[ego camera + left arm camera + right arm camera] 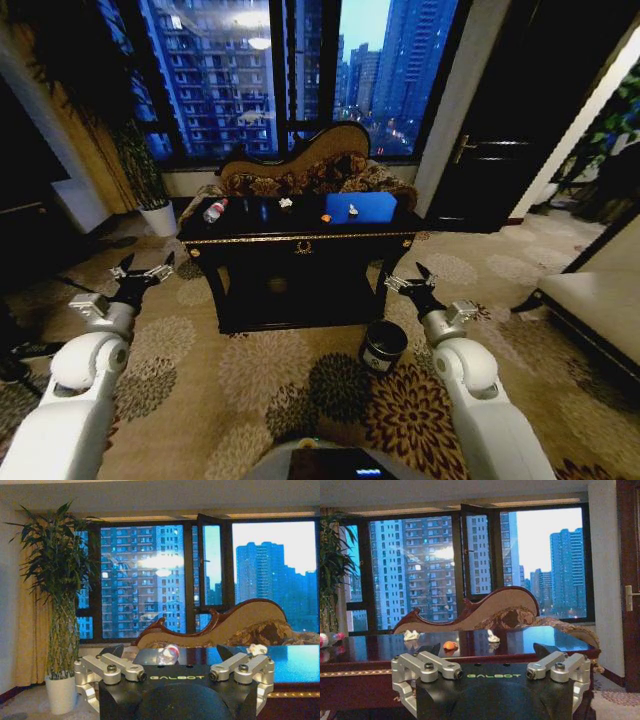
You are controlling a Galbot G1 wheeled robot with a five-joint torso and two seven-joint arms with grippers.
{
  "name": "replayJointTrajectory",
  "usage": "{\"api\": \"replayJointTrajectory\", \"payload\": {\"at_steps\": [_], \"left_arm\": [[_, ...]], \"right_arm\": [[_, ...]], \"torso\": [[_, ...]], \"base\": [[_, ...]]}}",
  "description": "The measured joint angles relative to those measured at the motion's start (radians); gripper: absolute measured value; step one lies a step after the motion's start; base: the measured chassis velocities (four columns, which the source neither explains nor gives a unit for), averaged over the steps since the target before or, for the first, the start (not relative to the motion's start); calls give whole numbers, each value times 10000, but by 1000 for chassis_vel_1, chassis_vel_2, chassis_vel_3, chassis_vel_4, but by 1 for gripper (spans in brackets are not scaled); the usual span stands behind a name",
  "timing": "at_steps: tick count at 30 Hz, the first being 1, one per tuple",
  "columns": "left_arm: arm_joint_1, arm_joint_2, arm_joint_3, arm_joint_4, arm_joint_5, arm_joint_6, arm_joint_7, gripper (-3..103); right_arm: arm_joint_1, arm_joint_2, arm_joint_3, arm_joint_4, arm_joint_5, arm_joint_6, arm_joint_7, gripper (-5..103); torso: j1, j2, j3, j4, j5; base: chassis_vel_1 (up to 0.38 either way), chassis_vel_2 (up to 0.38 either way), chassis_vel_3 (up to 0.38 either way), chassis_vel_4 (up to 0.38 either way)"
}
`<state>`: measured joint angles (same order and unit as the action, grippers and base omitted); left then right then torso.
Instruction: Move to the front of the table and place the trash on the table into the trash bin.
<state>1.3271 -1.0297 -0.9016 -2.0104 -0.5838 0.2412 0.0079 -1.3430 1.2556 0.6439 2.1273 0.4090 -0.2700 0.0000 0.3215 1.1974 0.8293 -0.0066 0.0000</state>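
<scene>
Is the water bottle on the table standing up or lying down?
Lying down. The bottle rests on its side near the left end of the table, red cap toward the window; the left wrist view shows it tipped too.

Ahead of me stands the glossy black desk (300,245) with gold trim. On its top lie a clear bottle (214,210) with a red cap near my left end, a crumpled white paper wad (286,203) mid-top, an orange wrapper bit (326,217) and another small white piece (353,211). On the patterned carpet (260,380) beside the desk's right front leg stands the dark trash bin (382,346).
</scene>
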Motion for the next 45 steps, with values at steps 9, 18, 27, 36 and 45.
{"api": "replayJointTrajectory", "payload": {"at_steps": [9, 18, 27, 36, 45], "left_arm": [[12, -30, -1, -18, 0, 0, -1, 100], [22, -42, -15, -18, 0, 0, 0, 100], [15, -55, -9, 6, 0, -10, 7, 100], [20, -64, -13, 10, -4, -23, 9, 100], [82, -123, -60, -158, -8, 17, 7, 100]], "right_arm": [[-1, -8, -17, 2, 2, 9, 0, 100], [35, -3, -71, -7, 0, 11, 0, 100], [37, -19, -95, -7, -7, 11, 1, 100], [122, -43, -188, -13, -21, -20, 1, 100], [720, -225, -484, -96, 250, -312, 1, 100]], "torso": [[0, 0, 0, 0, -2], [0, 0, 0, 0, -2], [0, 0, 0, -1, -2], [0, 0, 0, -1, -2], [10, -5, 4, -1, -4]], "base": [[-193, 200, 194, -206], [-193, 209, 204, -205], [-200, 196, 210, -216], [-180, 200, 191, -198], [-125, 119, 121, -136]]}}
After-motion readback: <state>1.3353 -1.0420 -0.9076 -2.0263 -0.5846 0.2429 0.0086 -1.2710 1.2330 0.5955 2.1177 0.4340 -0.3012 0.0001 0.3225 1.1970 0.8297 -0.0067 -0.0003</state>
